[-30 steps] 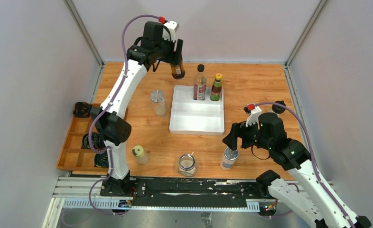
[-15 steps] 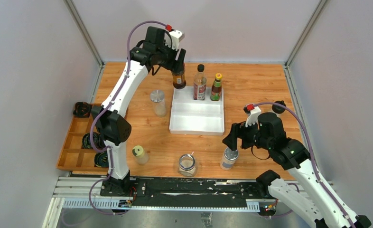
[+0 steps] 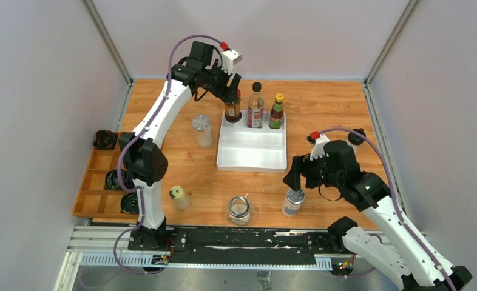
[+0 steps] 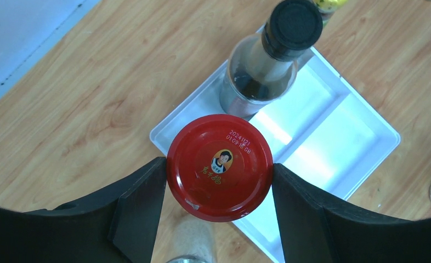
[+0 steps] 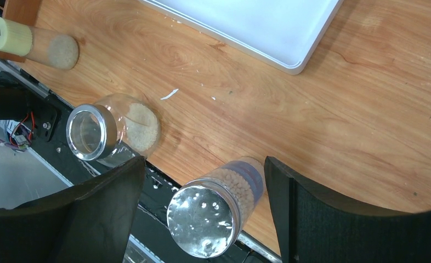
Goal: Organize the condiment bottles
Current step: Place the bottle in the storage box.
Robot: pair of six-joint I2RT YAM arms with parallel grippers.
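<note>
my left pincer (image 3: pixel 232 100) grips the red-lid jar (image 4: pixel 219 164) | risk: it bumps the black-cap bottle (image 4: pixel 268 60) just beside, and that tips

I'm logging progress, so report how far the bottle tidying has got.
Done: a black-capped bottle and a yellow-capped bottle stand in the white tray. In hand: the left claw grips a red-lidded jar at the tray's corner; the right claw hangs open above a silver-lidded jar. Left: that jar, a tall clear jar, a cream-capped bottle, a glass jar.
</note>
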